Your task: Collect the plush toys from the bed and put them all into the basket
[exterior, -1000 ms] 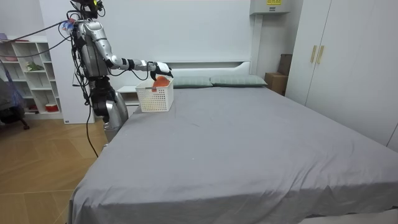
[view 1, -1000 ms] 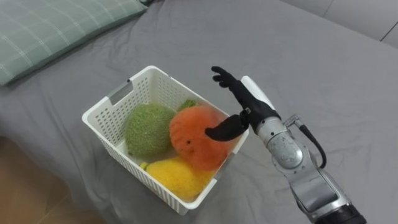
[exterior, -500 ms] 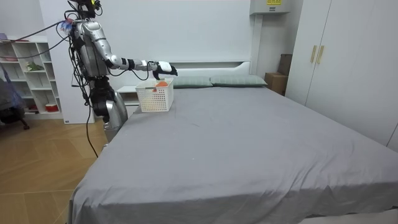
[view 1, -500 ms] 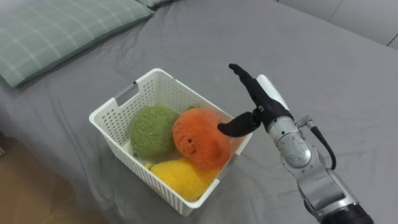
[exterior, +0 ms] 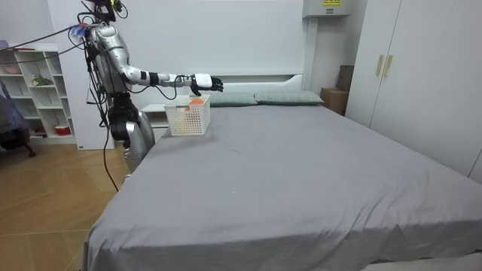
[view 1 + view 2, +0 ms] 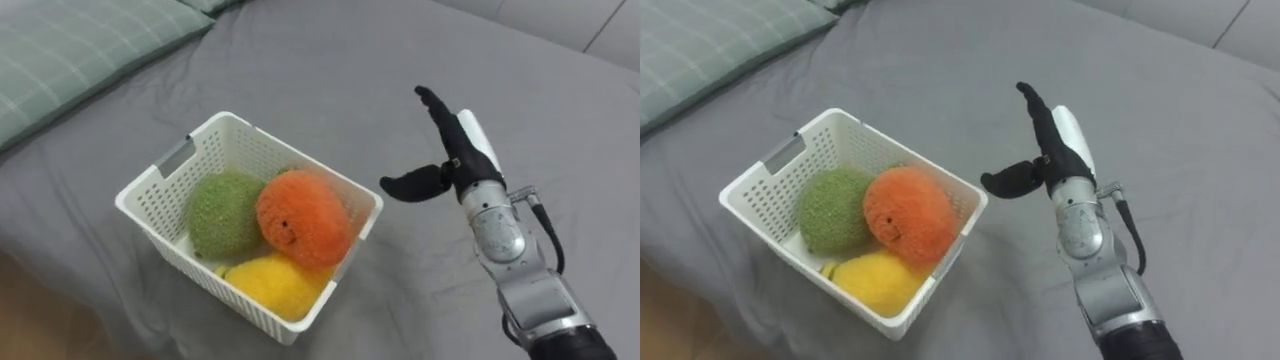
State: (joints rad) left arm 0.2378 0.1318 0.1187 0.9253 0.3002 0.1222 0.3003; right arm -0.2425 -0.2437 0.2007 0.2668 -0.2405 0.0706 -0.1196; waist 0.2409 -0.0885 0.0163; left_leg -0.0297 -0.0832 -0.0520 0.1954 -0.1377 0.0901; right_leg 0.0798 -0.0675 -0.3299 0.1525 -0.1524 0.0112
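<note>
Three plush toys, the orange toy (image 6: 300,218), the green toy (image 6: 225,212) and the yellow toy (image 6: 265,285), sit packed together in the white basket (image 6: 170,245) on the grey bed (image 6: 330,70), not far from the pillow (image 6: 70,50). The right hand (image 6: 455,160) hovers just beside the basket's right rim, its fingers straight and thumb spread, holding nothing. The toys look light, soft and squashy, so a loose wrap round the body should hold one. The basket looks like stiff, light perforated plastic, and its handle slot (image 6: 175,155) or rim seems the surest grip.

White perforated basket (image 6: 143,188). Contents: green toy (image 6: 222,212), orange toy (image 6: 300,218), yellow toy (image 6: 268,283). Plain grey bedsheet (image 6: 310,65). Pale green checked pillow (image 6: 70,50). Black-and-white right hand (image 6: 462,160).
</note>
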